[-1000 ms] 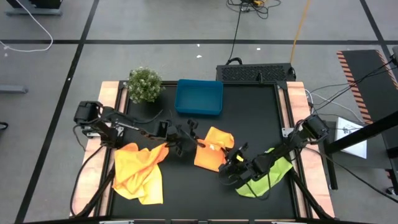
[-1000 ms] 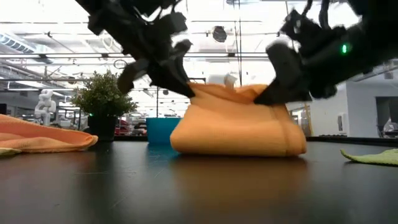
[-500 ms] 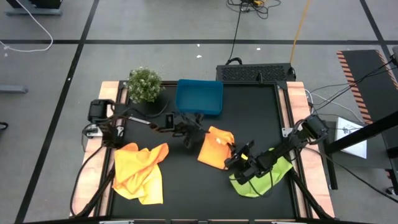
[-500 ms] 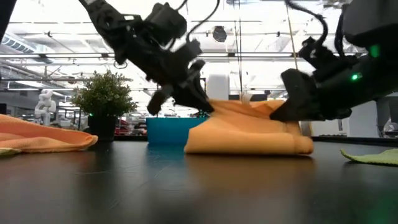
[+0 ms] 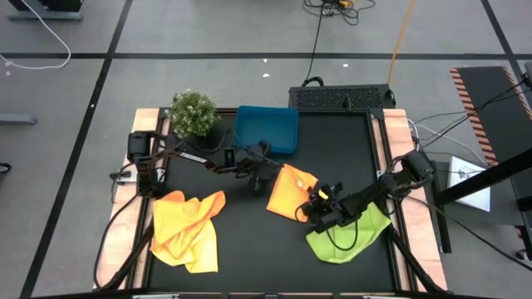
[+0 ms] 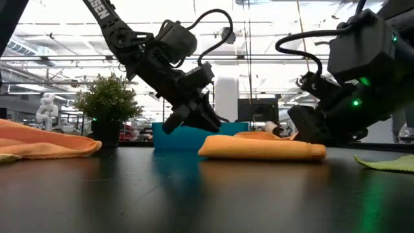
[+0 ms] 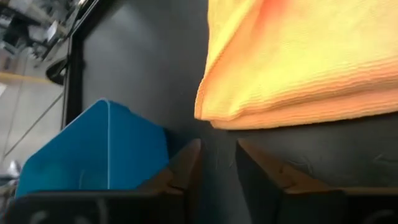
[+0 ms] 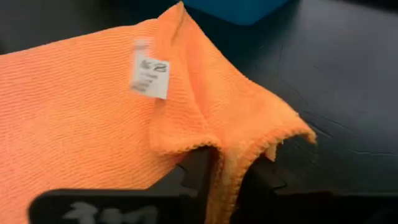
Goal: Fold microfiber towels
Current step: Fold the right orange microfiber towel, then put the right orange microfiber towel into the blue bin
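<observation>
High view: folded orange towel [image 5: 290, 192] flat mid-table at five o'clock from blue tray [image 5: 266, 129], left gripper [image 5: 257, 174] at its nine o'clock edge, parted and empty, right gripper [image 5: 318, 208] at four o'clock, cloth between loosened fingers, likely releasing.
</observation>
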Controlling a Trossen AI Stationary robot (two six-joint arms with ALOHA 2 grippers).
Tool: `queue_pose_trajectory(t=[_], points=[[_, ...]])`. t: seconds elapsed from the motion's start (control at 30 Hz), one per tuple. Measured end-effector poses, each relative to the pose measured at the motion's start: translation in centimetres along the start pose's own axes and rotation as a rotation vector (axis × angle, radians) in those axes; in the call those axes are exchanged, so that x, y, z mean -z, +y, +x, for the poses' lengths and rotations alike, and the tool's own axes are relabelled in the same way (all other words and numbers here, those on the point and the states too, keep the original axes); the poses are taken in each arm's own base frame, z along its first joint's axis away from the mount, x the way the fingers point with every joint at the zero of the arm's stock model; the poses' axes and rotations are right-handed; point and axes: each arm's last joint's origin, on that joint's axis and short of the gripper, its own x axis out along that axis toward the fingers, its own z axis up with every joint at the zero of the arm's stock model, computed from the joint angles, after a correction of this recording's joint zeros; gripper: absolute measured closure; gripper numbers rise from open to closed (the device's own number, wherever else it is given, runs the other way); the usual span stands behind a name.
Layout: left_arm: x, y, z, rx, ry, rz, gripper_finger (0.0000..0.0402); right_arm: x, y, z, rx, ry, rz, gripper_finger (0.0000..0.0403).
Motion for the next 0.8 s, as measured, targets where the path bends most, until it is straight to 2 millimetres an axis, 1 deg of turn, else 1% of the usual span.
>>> queue_pose_trajectory(t=[0.1,0.2,0.33,0.47,0.57,0.67,0.8], points=[[-0.4,0.0,-0.6,-0.032,0.04,0.003,0.0264,-0.3,0.0,-0.1,-0.004,-0.003,0.0,0.031],[-1.2,-0.2,-1.5,-0.024,0.041,-0.004,0.025,-1.2,-0.1,-0.5,-0.001,-0.039,-0.005,0.0283],[-2.8,-0.8,-2.9,-0.002,0.006,0.003,0.0246,-3.5,-0.3,-1.4,0.016,-0.146,-0.024,0.026],[-4.4,-1.5,-4.1,0.01,-0.043,0.011,0.0245,-6.4,-1.0,-2.1,0.03,-0.195,-0.045,0.0255],[-5.1,-2.4,-4.6,0.031,-0.059,0.006,0.0245,-7.9,-1.5,-2.3,0.03,-0.202,-0.04,0.0255],[-5.6,-3.1,-4.8,0.05,-0.07,0.001,0.0245,-8.3,-1.7,-2.2,-0.007,-0.152,-0.031,0.0255],[-6.1,-4.0,-5.1,0.082,-0.072,-0.038,0.0245,-8.1,-1.6,-2.0,-0.033,-0.107,-0.044,0.0255]])
